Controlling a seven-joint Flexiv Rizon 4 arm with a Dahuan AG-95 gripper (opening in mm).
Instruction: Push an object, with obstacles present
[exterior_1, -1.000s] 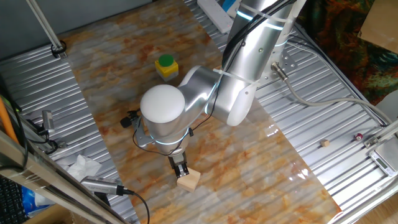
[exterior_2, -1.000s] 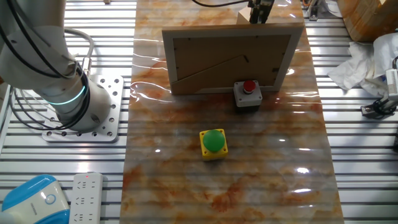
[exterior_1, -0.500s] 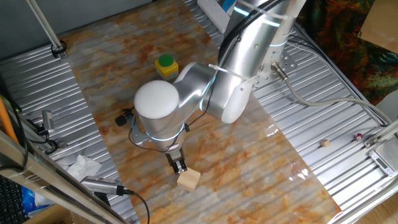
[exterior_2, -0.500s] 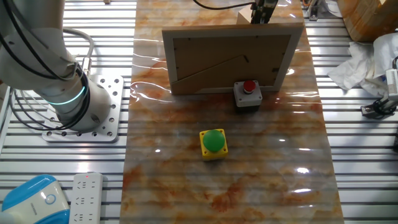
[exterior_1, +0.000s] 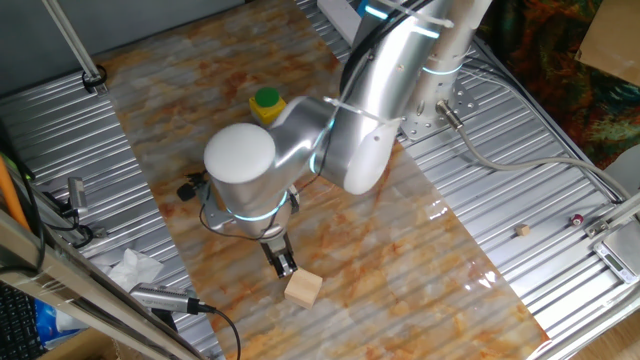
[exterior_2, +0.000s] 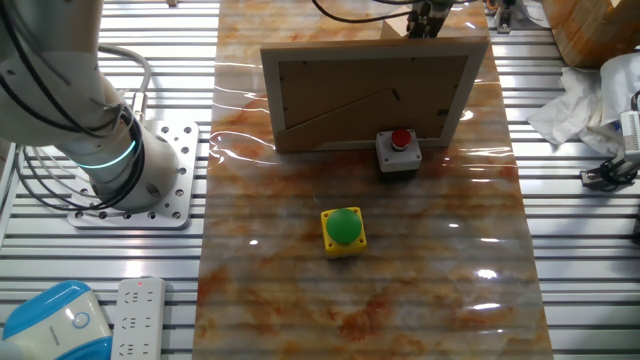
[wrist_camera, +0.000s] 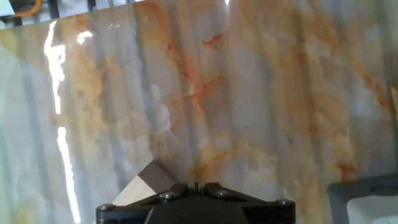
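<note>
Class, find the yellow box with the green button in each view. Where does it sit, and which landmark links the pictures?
One fixed view: the yellow box sits upper middle, beside the arm.
The other fixed view: just below centre.
Hand view: not in it.
Shared landmark: the marbled tabletop.

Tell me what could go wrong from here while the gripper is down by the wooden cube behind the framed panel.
1. The gripper sits off one corner of the wooden cube, so an off-centre push may spin it instead of sliding it.
2. In the other fixed view the framed panel hides the cube's lower part, so contact can't be checked there.
3. In the hand view only a cube corner shows.
</note>
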